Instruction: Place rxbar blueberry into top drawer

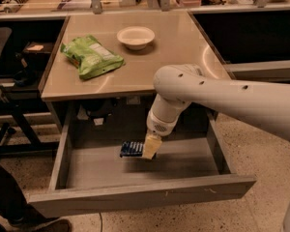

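Your inventory for this moment, as seen from the camera view:

1. Arm: white, reaching in from your right and bending down over the front edge of the surface into the open drawer.
2. End effector: pale yellow, pointing down inside the top drawer, about midway across the drawer and nearer its back than its front panel. It is pinching the right end of the rxbar blueberry.
3. Rxbar blueberry: dark blue wrapper, lying roughly level and sticking out to the left of the end effector, over the drawer floor. You cannot tell from here whether it touches the floor.
4. Top drawer: grey, pulled fully out beneath the surface, with low side walls and a long plain front panel nearest the camera.
5. Surface: tan and glossy. It carries two items, well apart from the end effector:
   a. a green bag, crumpled, on the left half;
   b. a white bowl, upright, just right of the bag and toward the back edge.
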